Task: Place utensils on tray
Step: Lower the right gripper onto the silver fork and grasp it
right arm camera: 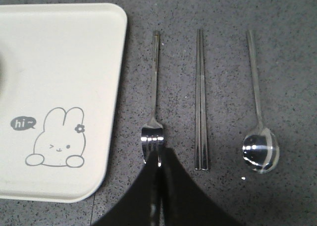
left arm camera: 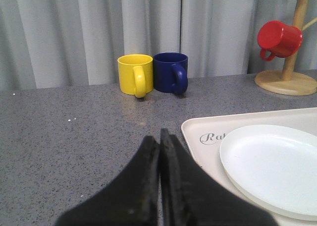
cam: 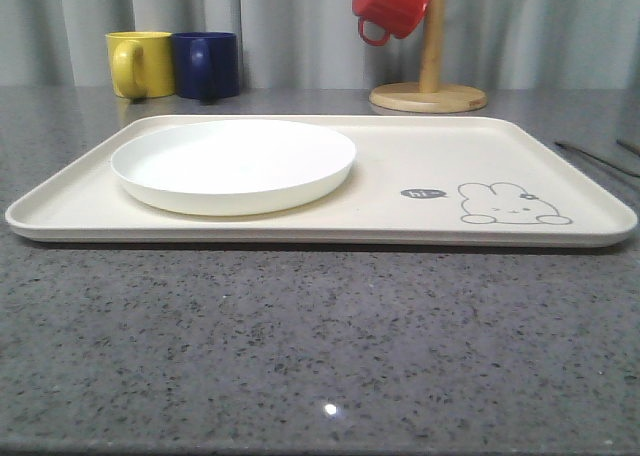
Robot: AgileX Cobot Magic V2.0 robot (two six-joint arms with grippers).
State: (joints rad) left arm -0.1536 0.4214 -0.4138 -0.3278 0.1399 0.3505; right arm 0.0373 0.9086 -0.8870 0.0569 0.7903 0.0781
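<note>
Scene: I face a grey stone counter where the cream tray [cam: 420, 181] lies, a white plate [cam: 233, 163] resting on its left half.
Utensils: all three lie on the counter just right of the tray, none on it yet: fork [right arm camera: 154, 107] nearest the rim, chopsticks [right arm camera: 200, 102] beside it, spoon [right arm camera: 258, 127] farthest right.
Right hand: my right gripper [right arm camera: 159, 186] hovers over the fork's tines, fingers pressed together, grasping nothing.
Left hand: my left gripper [left arm camera: 159, 161] hangs left of the tray, likewise clenched and empty.
Step in hand: I judge the fork comes first.
Doing it well: I should part the fingers, straddle the slim handle squarely, then press low against the stone, since flat metal may slip.
</note>
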